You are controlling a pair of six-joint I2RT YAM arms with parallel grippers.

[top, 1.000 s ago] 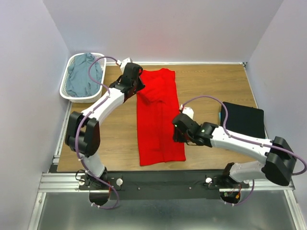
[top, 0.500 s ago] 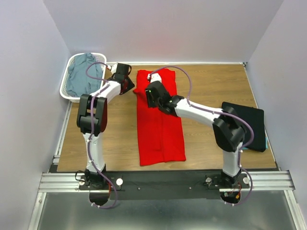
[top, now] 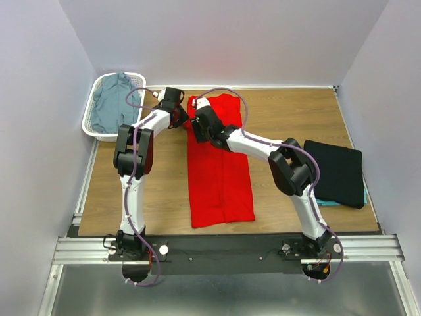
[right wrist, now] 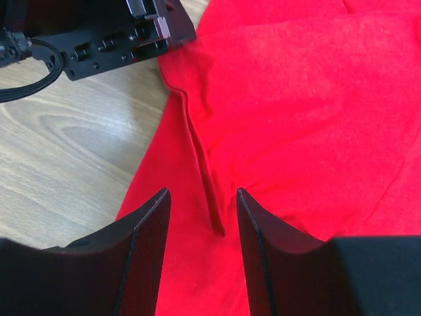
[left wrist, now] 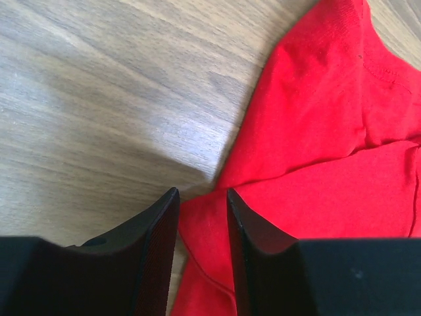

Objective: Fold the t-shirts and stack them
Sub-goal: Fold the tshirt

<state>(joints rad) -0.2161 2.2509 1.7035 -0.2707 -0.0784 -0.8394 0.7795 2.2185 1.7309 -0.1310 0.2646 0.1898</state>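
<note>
Shirts in three places on the wooden table (top: pixel 289 118). Red t-shirt (top: pixel 220 171) at centre of the overhead frame, laid flat as a long narrow strip from the upper middle down toward the bottom edge. Black t-shirt (top: pixel 337 172) folded at right, with a sliver of teal t-shirt (top: pixel 327 202) showing under its lower edge. Grey-blue t-shirt (top: pixel 113 105) heaped in the white basket (top: pixel 88 124) at upper left. Both arms stretched to the upper-left corner of the red t-shirt. Left gripper (left wrist: pixel 200 194) low over that corner, jaws apart, nothing pinched, red hem and bare wood visible through the gap. Right gripper (right wrist: pixel 201 192) just beside it, jaws likewise parted and empty, above a raised crease in the red cloth. Black body of the left gripper in the upper left of the right wrist view.
</note>
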